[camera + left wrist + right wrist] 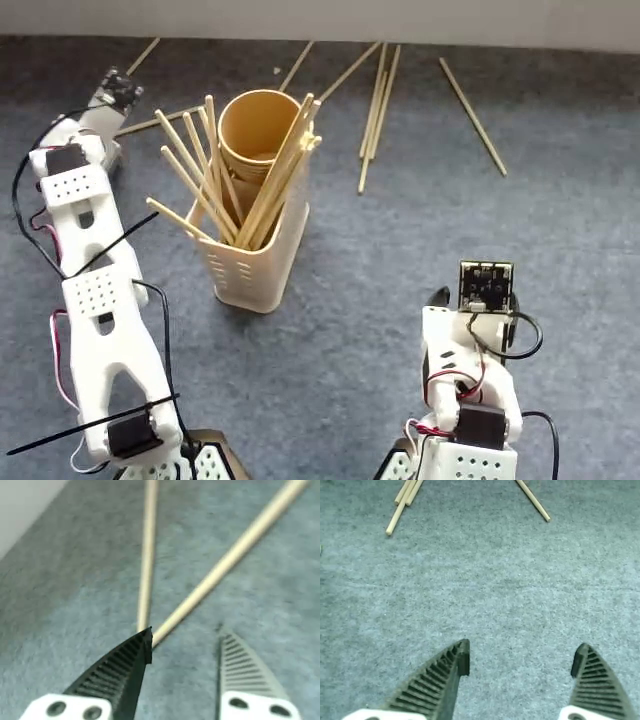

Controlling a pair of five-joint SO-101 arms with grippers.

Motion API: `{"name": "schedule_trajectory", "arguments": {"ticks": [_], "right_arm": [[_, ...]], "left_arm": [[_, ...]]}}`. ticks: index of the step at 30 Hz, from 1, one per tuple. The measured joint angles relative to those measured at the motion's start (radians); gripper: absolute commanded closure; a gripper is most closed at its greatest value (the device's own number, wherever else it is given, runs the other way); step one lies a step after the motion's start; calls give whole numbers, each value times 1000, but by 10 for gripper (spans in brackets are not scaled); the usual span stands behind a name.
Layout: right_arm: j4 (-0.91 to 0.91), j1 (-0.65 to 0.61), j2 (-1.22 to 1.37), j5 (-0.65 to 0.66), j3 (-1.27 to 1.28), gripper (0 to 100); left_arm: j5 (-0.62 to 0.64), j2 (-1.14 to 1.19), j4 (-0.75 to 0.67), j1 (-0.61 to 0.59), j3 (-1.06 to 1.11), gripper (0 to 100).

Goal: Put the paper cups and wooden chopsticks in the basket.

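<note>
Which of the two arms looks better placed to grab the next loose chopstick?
Left. The left gripper is open, right at the ends of two chopsticks on the carpet. The right gripper, also open, is above bare carpet, the nearest chopsticks farther ahead.

From the left wrist I see two chopsticks [147, 555], both blurred and cut off by the edge. Their near ends go behind a finger of the left gripper [186, 635]. The basket [255, 270] wall hides the lower part of the cups [255, 125] and of the chopsticks standing in it. How many cups are there, I cannot tell.
</note>
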Motion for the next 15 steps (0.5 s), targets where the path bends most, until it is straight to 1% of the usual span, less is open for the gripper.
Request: {"name": "schedule_trajectory", "arguments": {"ticks": [2, 5, 9, 13, 15], "right_arm": [[0, 0, 0, 0, 0, 684], [0, 0, 0, 0, 0, 684], [0, 0, 0, 0, 0, 684], [0, 0, 0, 0, 0, 684], [0, 0, 0, 0, 0, 684]], "left_arm": [[0, 2, -44, -3, -2, 720], [-34, 12, -106, -3, 14, 720], [-51, 12, -140, -3, 74, 730], [-58, 11, -143, -3, 124, 828], [-104, 11, -120, 2, 135, 880]]}}
